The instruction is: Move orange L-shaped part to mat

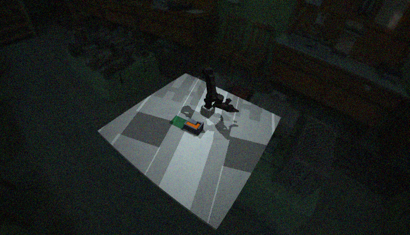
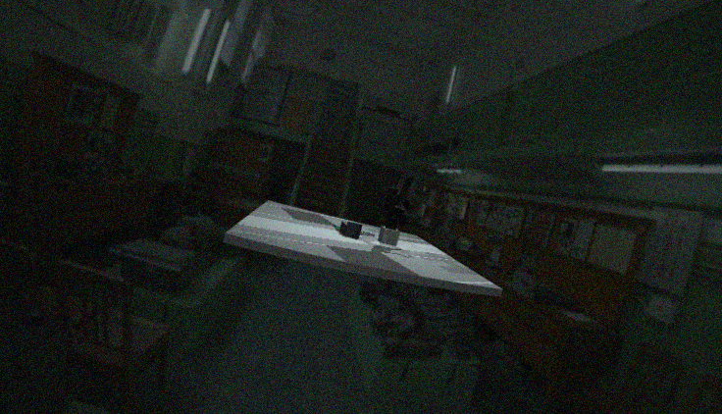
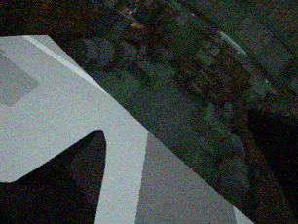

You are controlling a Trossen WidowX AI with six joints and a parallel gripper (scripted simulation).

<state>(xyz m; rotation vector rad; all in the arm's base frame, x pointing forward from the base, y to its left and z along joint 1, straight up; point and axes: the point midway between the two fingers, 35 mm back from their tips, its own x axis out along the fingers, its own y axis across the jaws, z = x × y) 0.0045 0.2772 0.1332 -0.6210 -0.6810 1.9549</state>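
The orange L-shaped part [image 1: 192, 126] lies in the pocket of the grey tray [image 1: 191, 129] [image 2: 350, 230], and looks level with its top. The short leg of the L is at the right end in the top view. The green mat [image 1: 178, 121] adjoins the tray on its left, with nothing on it. My gripper [image 1: 235, 107] [image 3: 179, 128] is open and empty, its fingers wide apart in the wrist view. It is above the table, to the right of the tray and well away from it. The part is hidden in the exterior view and outside the wrist view.
A grey block [image 1: 207, 111] [image 2: 388, 235] stands under the dark arm, behind the tray in the top view. The light table [image 1: 189, 172] [image 2: 297, 247] has a patterned grey top, with shadows of the arm on it. Its edge crosses the wrist view. The room is dim.
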